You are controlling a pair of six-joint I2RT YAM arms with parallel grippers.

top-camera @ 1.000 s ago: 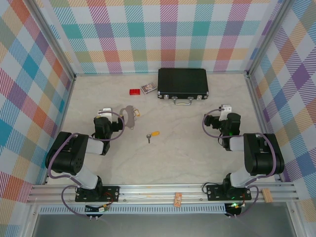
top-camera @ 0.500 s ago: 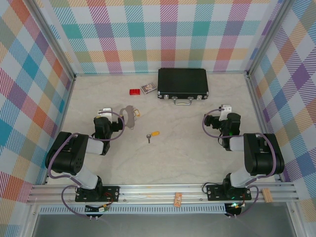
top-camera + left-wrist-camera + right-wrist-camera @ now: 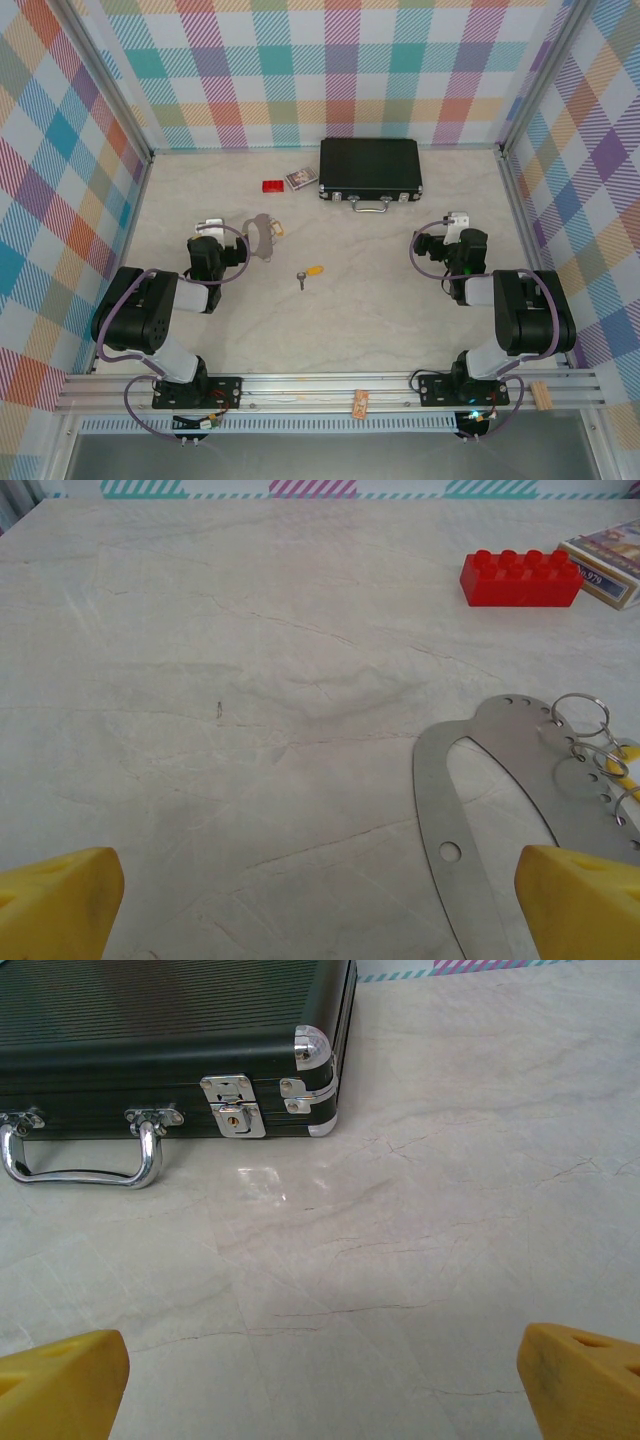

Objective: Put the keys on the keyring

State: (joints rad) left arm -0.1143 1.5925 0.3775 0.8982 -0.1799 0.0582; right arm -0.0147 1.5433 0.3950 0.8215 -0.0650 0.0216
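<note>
Both arms folded low, elbows back over their bases, forearms reaching out toward the far wall, wrists close above the bench (image 3: pixel 350 320).

Left gripper (image 3: pixel 211 224): jaws spread wide, nothing between them. In the left wrist view the yellow fingertips (image 3: pixel 60 900) sit at the bottom corners with bench and part of the keyring between.

Right gripper (image 3: pixel 458 220): also spread wide and empty, pointing at the near right corner of the black case (image 3: pixel 370 167), well short of it.

Keyring (image 3: pixel 260 238): flat on the bench, just right of the left gripper. In the left wrist view its near end runs down toward the right fingertip, with small wire rings (image 3: pixel 580 715) on its far right side. I can't tell if there is contact.

Keys (image 3: pixel 308 275): on the bench, mid-field between the arms, right of the keyring and nearer the bases, apart from it. The silver one and the yellow-headed one lie together. Not on the ring.

Red block (image 3: pixel 272 186) and a small card box (image 3: pixel 301 179) sit left of the case.
</note>
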